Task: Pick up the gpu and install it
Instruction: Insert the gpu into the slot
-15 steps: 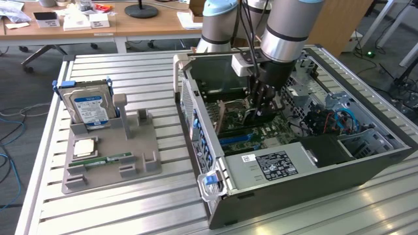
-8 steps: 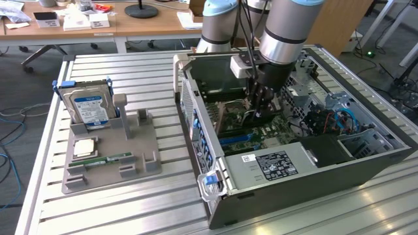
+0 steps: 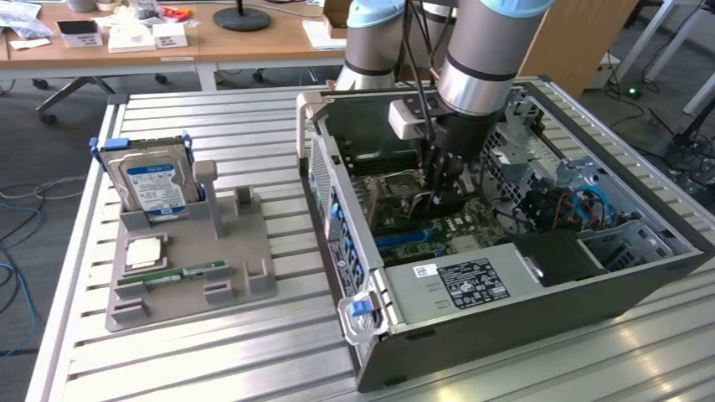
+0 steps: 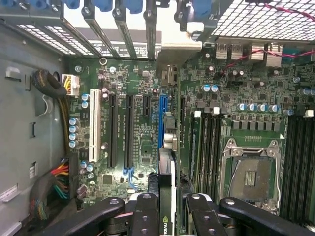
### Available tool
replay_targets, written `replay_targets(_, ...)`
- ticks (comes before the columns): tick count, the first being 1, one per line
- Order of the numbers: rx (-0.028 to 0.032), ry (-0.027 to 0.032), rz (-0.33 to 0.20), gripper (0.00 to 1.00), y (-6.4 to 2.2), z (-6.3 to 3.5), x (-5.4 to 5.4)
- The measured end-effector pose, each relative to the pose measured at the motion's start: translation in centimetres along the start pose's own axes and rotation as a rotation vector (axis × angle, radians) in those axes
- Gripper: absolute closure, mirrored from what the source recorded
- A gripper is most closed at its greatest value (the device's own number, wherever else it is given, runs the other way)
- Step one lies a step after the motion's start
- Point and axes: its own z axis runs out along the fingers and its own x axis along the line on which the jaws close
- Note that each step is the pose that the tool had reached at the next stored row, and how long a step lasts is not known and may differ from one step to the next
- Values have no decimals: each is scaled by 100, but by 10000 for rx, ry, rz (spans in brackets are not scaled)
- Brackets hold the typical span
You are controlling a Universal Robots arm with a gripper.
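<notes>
Grey metal computer case (image 3: 503, 327) lies open on a slatted table (image 3: 223, 368), filling the right half of the exterior view. The robot arm reaches down into it at upper centre. Its gripper (image 3: 439, 199) is clenched on the gpu (image 4: 166, 182), held edge-on between black fingers (image 4: 145, 214) over the green motherboard (image 4: 138, 147), in line with a long blue slot (image 4: 161, 120). Whether card and slot touch is unclear. At the exterior view's left, a grey holder (image 3: 184, 251) carries a blue-labelled hard drive (image 3: 151, 180) and a RAM stick (image 3: 179, 274).
</notes>
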Motion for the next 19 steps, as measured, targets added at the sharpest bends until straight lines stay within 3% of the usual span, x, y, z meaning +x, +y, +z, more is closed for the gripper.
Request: replay_targets(19, 0, 4, 0, 74, 74, 58, 0)
